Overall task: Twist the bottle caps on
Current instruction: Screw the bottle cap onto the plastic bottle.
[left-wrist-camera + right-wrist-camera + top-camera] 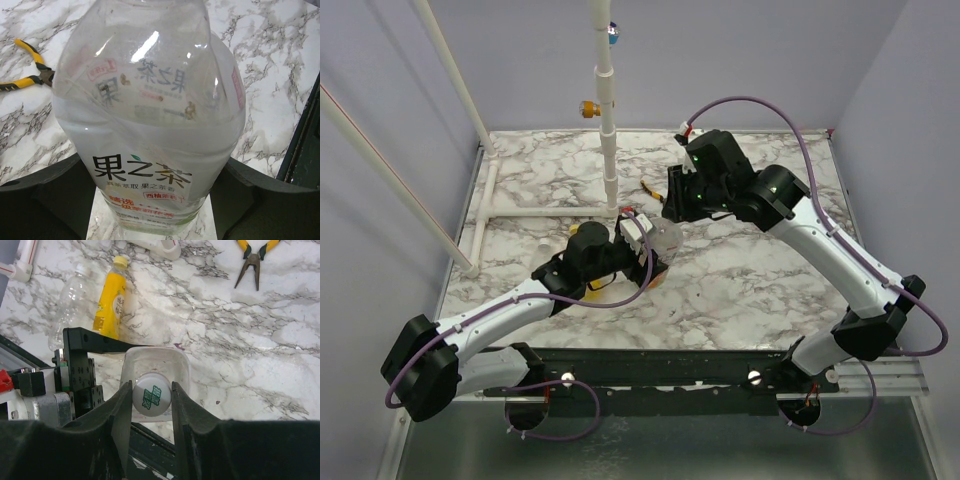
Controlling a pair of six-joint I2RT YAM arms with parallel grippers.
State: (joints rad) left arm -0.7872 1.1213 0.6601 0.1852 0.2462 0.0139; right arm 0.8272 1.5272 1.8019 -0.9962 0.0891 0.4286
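Grey-veined white marble table (260, 355); yellow bottle (111, 302); white cap (151, 399) printed green

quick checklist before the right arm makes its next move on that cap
1. Clear bottle clamped in the left gripper: ok.
2. White cap sitting over that bottle's mouth: ok.
3. Right gripper jaws on both sides of the white cap: ok.
4. White cap screwed fully tight: cannot tell.
5. Yellow bottle wearing its yellow cap: ok.
6. Pliers lying apart from both arms: ok.
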